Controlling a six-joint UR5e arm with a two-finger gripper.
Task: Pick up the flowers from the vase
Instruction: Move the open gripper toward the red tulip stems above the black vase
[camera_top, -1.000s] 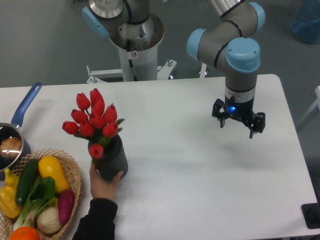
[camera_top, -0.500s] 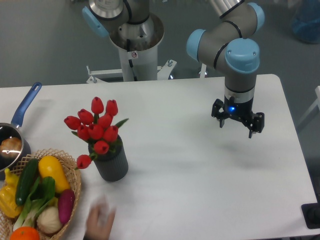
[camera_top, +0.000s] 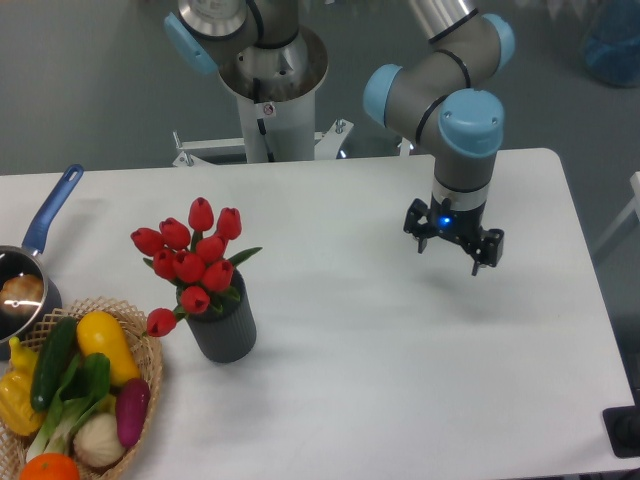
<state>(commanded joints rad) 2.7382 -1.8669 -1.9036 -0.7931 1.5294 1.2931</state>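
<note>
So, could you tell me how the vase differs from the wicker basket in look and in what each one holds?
The vase is dark grey, ribbed and upright; the wicker basket is tan, woven, wide and low. The vase holds red tulips; the basket holds mixed vegetables. The vase shows fully; the basket is cut off by the picture's edge. Both stand on the white table, close together.

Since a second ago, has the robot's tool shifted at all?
Yes. The tool has moved left, toward the vase with the flowers, judged against the table's right edge. It hangs open above the table, holding nothing.
</note>
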